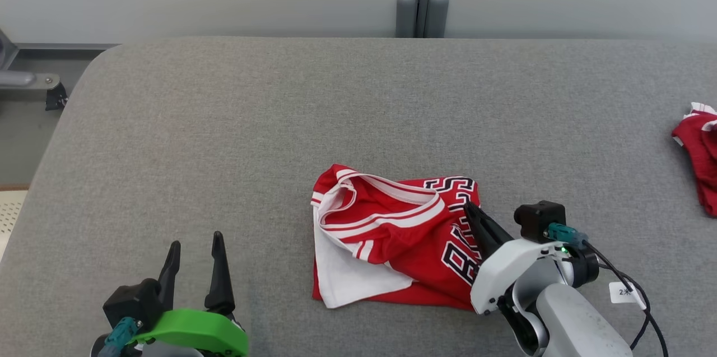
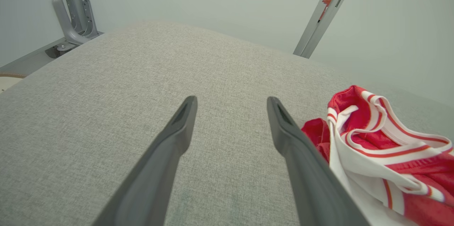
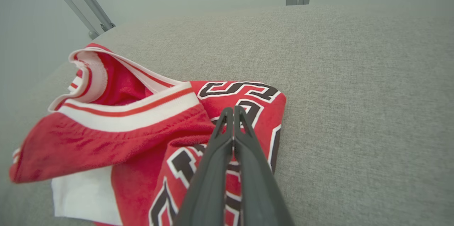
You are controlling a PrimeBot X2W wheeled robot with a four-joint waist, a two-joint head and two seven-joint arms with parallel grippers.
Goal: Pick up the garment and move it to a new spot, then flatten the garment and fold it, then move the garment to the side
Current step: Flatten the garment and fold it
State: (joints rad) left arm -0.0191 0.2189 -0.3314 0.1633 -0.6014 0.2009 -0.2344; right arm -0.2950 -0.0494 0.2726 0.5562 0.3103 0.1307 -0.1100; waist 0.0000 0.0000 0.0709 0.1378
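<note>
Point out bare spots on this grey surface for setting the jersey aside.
Widest bare patch: grey surface left of the red jersey, from the left gripper to the far edge. A strip lies between jersey and the second red garment. Crowded: the jersey's right edge, at the shut right gripper.

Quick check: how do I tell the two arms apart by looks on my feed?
Left gripper: two long dark tapered fingers, black base, bright green cover, teal plug. Right gripper: same dark fingers, white shell, pale grey forearm, black camera block with teal plug, black cable, green light, white tag.
</note>
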